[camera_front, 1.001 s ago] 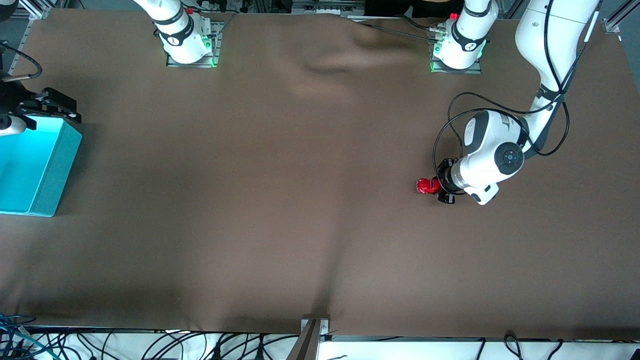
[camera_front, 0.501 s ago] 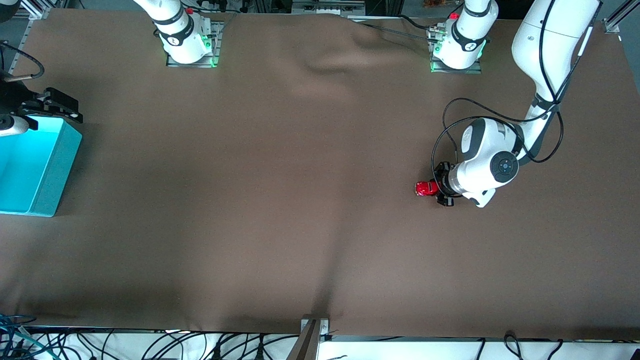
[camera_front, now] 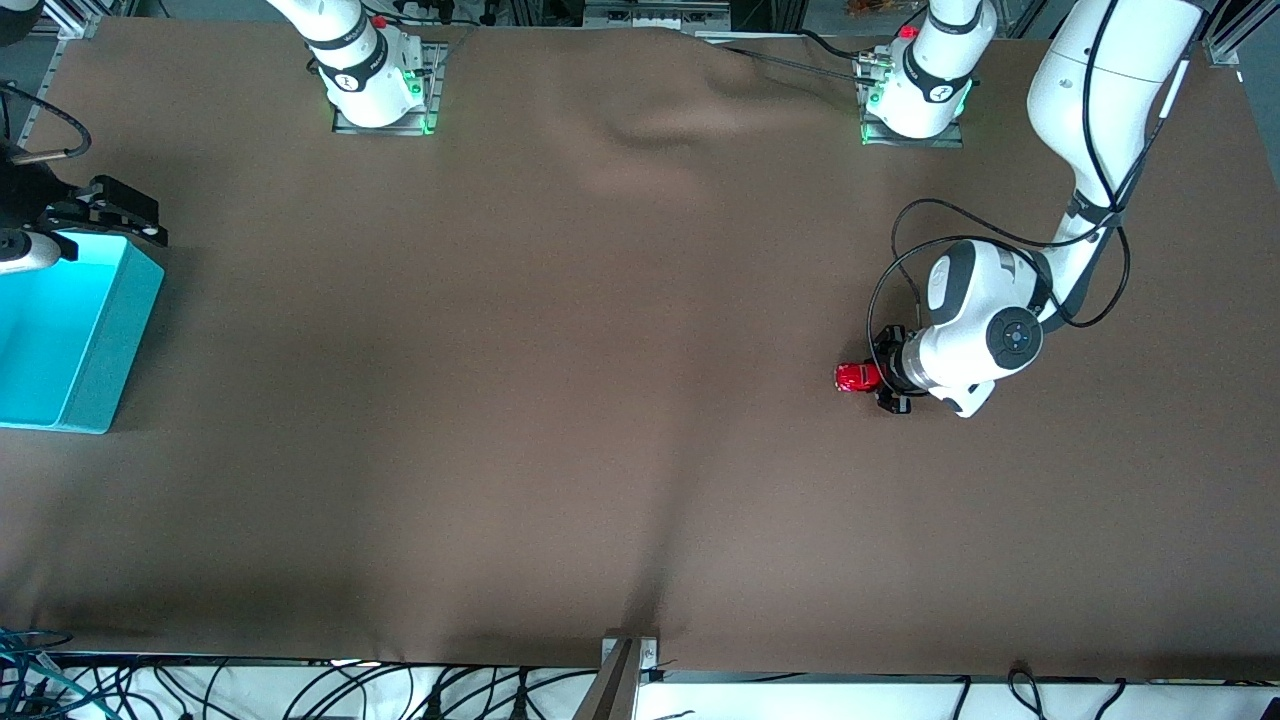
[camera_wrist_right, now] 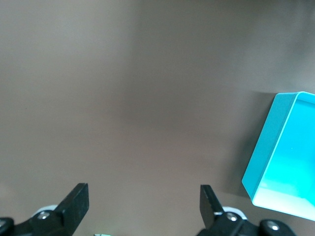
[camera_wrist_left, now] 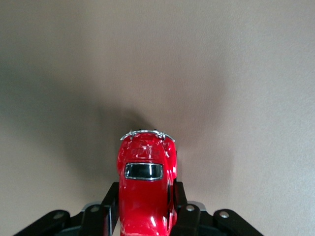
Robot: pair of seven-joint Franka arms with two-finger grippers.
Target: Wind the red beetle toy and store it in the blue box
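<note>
Down at the left arm's end of the brown table cloth (camera_front: 600, 400), the left gripper (camera_front: 882, 377) is low over the cloth, and its jaws are clamped on the red beetle toy (camera_front: 856, 377). The wrist view shows the little car (camera_wrist_left: 146, 189) pinched by its flanks between the black fingers (camera_wrist_left: 109, 211), with one chrome bumper pointing away from the wrist. Whether its wheels are touching the cloth or just clear of it, I honestly can't say from here. From the middle of the table, the toy is at roughly three o'clock in the front view.

Over at nine o'clock, at the right arm's end, the blue box (camera_front: 100, 340) is sitting on the cloth, and the car is well apart from it. The right gripper (camera_front: 105, 212) hangs by the box's corner farthest from the front camera, partly cut off at the edge of the picture. Its own camera shows both fingers (camera_wrist_right: 74, 204) spread wide apart with nothing between them, the box's bright cyan rim (camera_wrist_right: 275, 147) off to one side. That arm is simply waiting.
</note>
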